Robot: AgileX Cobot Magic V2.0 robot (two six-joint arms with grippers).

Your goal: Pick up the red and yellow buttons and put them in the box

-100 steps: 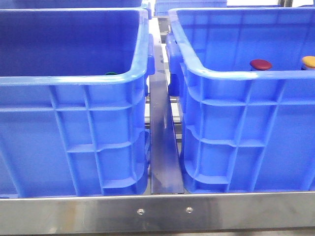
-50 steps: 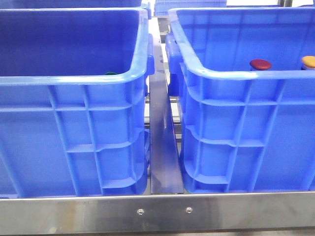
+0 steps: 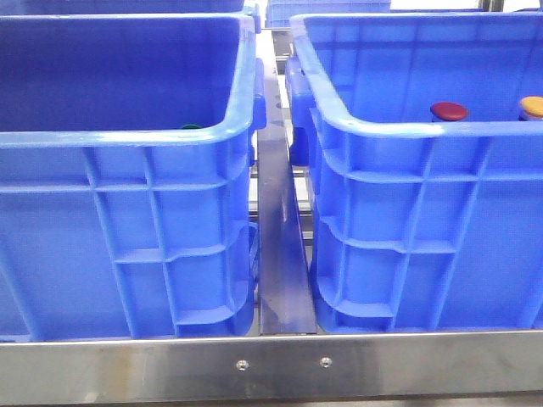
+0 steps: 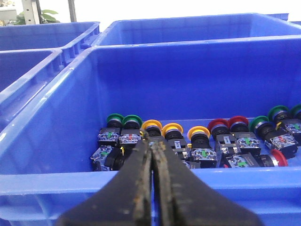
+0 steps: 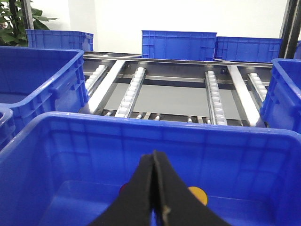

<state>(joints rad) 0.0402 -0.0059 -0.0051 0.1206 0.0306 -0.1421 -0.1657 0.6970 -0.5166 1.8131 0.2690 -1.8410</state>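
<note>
Jaws clenched empty on both the left gripper point(image 4: 151, 141) and right gripper point(image 5: 154, 155), so the left should part wide, then drop squarely onto a yellow button point(image 4: 172, 128) just beyond its tips, clearing the supply crate point(image 4: 56, 89) rim.

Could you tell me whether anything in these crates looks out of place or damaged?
One red button switch in the left crate lies on its side, out of line. The red button and yellow button sit inside the right crate; the other crate holds otherwise orderly rows of push-button switches. No cracks or spills show.
</note>
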